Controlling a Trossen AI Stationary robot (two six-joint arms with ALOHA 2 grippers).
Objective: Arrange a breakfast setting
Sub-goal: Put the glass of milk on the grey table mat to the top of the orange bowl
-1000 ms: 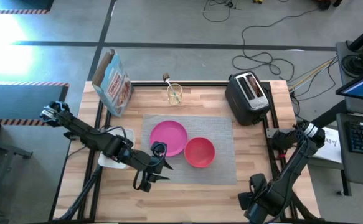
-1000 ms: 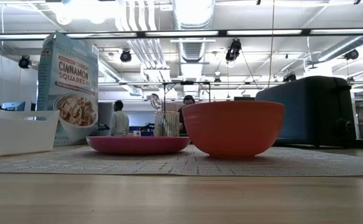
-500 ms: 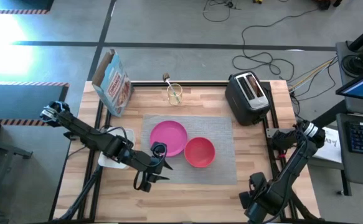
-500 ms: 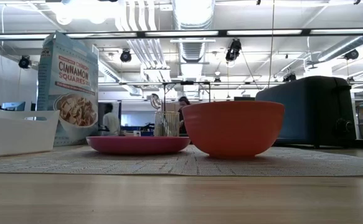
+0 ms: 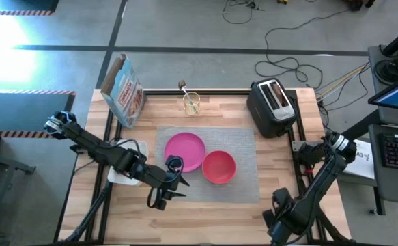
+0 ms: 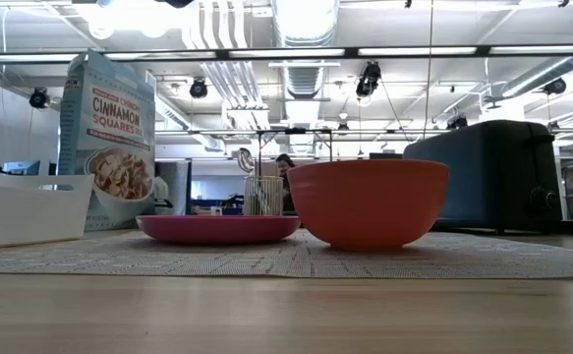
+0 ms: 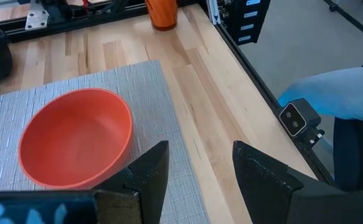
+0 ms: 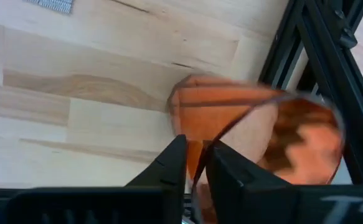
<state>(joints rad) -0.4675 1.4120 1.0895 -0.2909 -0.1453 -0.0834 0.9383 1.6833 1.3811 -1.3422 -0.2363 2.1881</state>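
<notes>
The grey placemat (image 5: 243, 147) lies mid-table with the pink plate (image 5: 185, 150) and the red-orange bowl (image 5: 218, 167) on it. The orange-tinted cup (image 8: 274, 130) stands on bare wood near the table's near right corner, under my right arm. My right gripper (image 8: 195, 168) is shut on the cup. My left gripper (image 5: 160, 199) hovers open by the placemat's near left corner, nothing between its fingers (image 7: 150, 171). No toast slice sticks out of the toaster's slot. The spoon and fruit I cannot make out. My right gripper pinches the cup's wall at the rim (image 8: 195, 152) between its two fingers, one finger (image 8: 228, 171) inside the cup and the other (image 8: 172, 165) outside. The fingers come from above, pointing down. In the left wrist view the cup's base (image 7: 162, 25) sits on the table.
A black toaster (image 5: 272, 109) stands far right, a cereal box (image 5: 123, 89) far left, a clear glass (image 5: 191, 102) at the far edge between them. A white tray (image 5: 125, 174) lies under my left arm. Bare wood shows near the front edge.
</notes>
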